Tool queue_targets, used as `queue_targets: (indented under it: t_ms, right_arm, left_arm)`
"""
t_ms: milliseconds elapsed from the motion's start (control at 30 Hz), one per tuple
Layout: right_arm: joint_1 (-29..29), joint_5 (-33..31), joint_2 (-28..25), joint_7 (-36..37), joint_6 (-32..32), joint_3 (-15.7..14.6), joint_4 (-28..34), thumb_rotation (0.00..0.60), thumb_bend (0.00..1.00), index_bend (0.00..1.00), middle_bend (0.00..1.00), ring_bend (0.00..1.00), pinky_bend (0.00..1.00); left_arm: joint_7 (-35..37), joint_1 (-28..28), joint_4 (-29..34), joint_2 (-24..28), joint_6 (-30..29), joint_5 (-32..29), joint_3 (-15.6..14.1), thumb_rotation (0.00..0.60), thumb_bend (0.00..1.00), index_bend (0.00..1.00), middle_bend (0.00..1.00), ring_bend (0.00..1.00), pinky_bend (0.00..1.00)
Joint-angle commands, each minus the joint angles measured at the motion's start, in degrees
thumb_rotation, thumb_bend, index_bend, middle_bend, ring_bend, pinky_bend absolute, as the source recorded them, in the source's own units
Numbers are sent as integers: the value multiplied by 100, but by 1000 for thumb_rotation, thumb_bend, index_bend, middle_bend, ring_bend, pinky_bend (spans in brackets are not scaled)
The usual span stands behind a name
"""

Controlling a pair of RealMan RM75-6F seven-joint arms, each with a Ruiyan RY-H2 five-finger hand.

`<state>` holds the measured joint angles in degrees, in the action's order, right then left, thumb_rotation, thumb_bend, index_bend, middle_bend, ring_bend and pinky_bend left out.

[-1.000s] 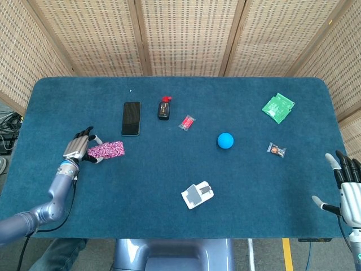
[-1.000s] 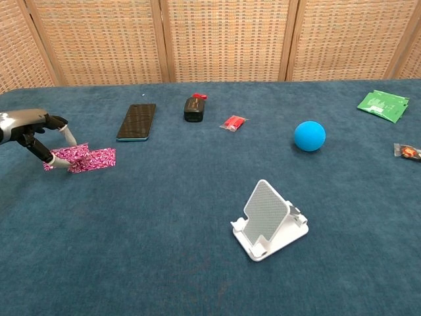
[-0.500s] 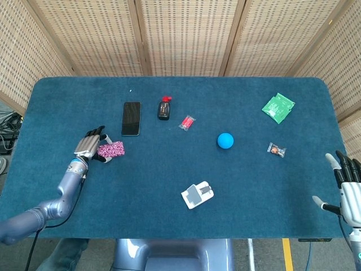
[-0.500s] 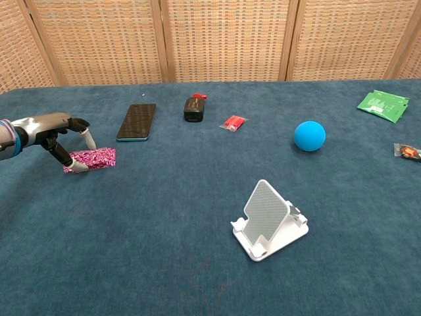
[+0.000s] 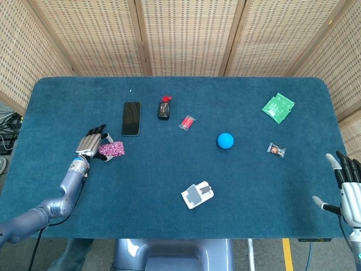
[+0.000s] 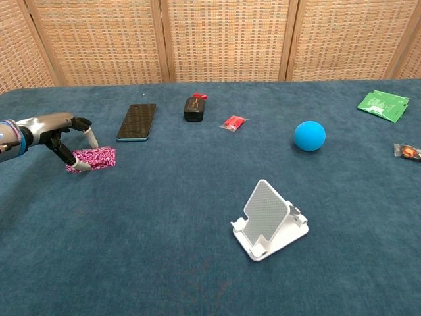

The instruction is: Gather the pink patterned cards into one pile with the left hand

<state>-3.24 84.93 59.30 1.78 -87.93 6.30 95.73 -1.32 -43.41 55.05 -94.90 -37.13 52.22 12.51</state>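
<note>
Across almost the whole frame stretches the dark blue felt surface (image 5: 169, 169), backed by woven wicker screens (image 5: 186, 34) along the top. At the lower left of the head view the left hand (image 5: 92, 145) reaches in on its silver arm, fingers curved down with their tips at the far and near edges of the pink patterned cards (image 5: 111, 149); the chest view shows the fingertips (image 6: 79, 164) on either side of the cards (image 6: 95, 158), though I cannot tell whether they press or pinch. The cards lie flat at the left of the surface as one short pink bundle, just below the phone. At the lower right corner the right hand (image 5: 350, 192) hangs off the surface edge, fingers straight and spread, holding nothing.

Lower centre stands a white phone stand (image 6: 268, 220), tilted back on its base. Upper left of centre lies a black phone (image 5: 131, 118), face up, and just right of it a small black item with a red cap (image 5: 164, 108). At the upper right sits a green packet (image 5: 278, 107). Right of centre rests a blue ball (image 5: 225, 140). Between the ball and the black item lies a small red wrapper (image 5: 187, 122), and well right of the ball a tiny wrapped sweet (image 5: 276, 149).
</note>
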Motion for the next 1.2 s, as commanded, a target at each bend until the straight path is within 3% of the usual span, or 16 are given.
queue_targets:
  t_ms: [33, 500, 1100, 1200]
  right_arm:
    - [0, 3, -1, -1, 1, -2, 9, 600, 0, 0, 0, 0, 0]
    - [1, 10, -18, 36, 4, -7, 22, 600, 0, 0, 0, 0, 0]
    - [9, 35, -37, 62, -12, -15, 44, 600, 0, 0, 0, 0, 0]
    - [14, 50, -38, 68, -23, -20, 47, 600, 0, 0, 0, 0, 0]
  left_arm:
    - [-42, -11, -33, -26, 43, -50, 5, 600, 242, 518, 0, 0, 0]
    - [-237, -17, 27, -26, 11, -175, 42, 600, 241, 355, 0, 0, 0]
    - [-97, 130, 531, 328, -214, 77, 64, 600, 241, 329, 0, 0, 0]
    - [1, 195, 699, 468, -320, 185, 84, 600, 240, 167, 0, 0, 0]
